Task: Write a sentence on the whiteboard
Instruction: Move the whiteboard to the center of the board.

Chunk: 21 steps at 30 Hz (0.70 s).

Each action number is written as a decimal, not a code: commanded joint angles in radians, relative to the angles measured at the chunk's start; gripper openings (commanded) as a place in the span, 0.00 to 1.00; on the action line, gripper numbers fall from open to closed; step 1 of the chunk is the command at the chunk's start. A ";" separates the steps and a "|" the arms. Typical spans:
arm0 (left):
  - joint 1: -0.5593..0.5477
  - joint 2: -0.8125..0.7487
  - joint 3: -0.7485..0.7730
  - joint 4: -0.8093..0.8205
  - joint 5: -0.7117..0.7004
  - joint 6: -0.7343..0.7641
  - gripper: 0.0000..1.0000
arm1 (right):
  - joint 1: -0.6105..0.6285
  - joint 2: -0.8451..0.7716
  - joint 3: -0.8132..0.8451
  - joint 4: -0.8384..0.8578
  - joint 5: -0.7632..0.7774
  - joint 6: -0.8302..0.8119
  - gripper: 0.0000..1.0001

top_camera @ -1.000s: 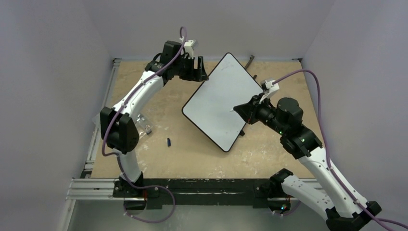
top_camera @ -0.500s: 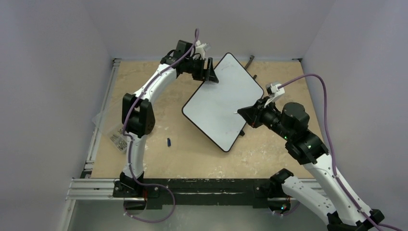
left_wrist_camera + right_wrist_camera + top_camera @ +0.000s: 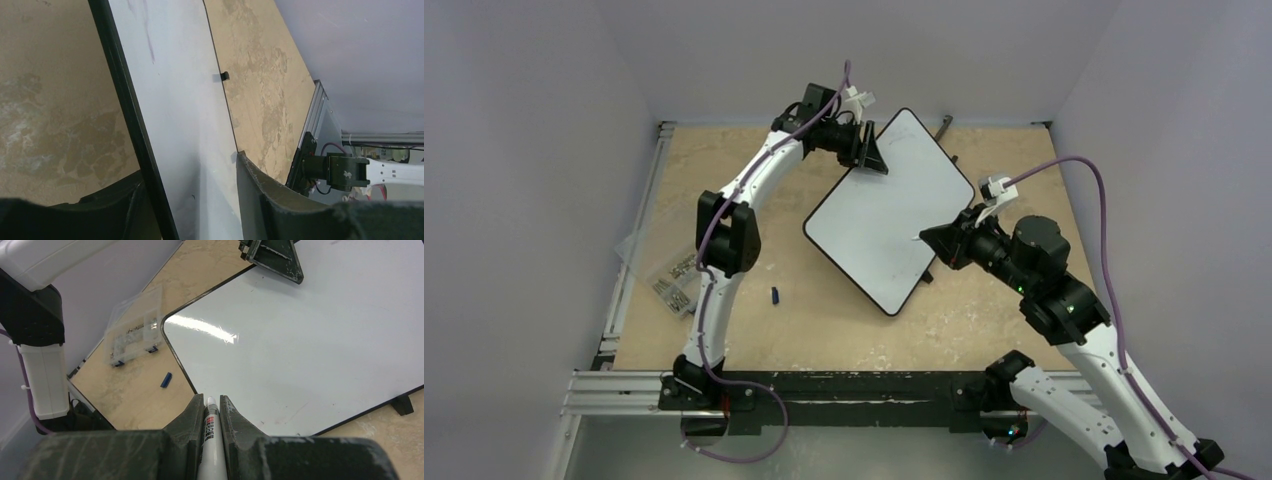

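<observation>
Now the whiteboard [image 3: 884, 215] lies slanted in the middle of the table [image 3: 824, 320]. The left fingers [image 3: 270, 200] are spread around its far left edge. The right fingers [image 3: 184, 432] pinch a marker [image 3: 209, 425] over its right side.

The whiteboard [image 3: 175, 100] runs off the left wrist view's top edge; whether the jaws of the left gripper [image 3: 187, 170] touch it cannot be told. The label on the marker [image 3: 210, 424] is too small to read.

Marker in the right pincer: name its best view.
Right wrist: the marker sits close up, clamped in the right pincer, label visible. Top external shows only a white speck; left wrist misses it.
</observation>
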 commanded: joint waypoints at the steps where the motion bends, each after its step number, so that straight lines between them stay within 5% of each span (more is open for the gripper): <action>1: -0.053 0.028 0.083 -0.024 0.080 0.038 0.47 | -0.001 -0.012 0.036 -0.011 0.019 -0.014 0.00; 16: -0.154 0.078 0.154 -0.164 0.170 0.183 0.37 | -0.001 -0.006 0.045 -0.015 0.002 -0.010 0.00; 19: -0.165 0.072 0.153 -0.185 0.168 0.200 0.40 | -0.002 -0.005 0.041 -0.015 0.011 -0.018 0.00; 21: -0.166 0.055 0.146 -0.183 0.138 0.193 0.50 | -0.002 -0.001 0.035 -0.011 0.015 -0.020 0.00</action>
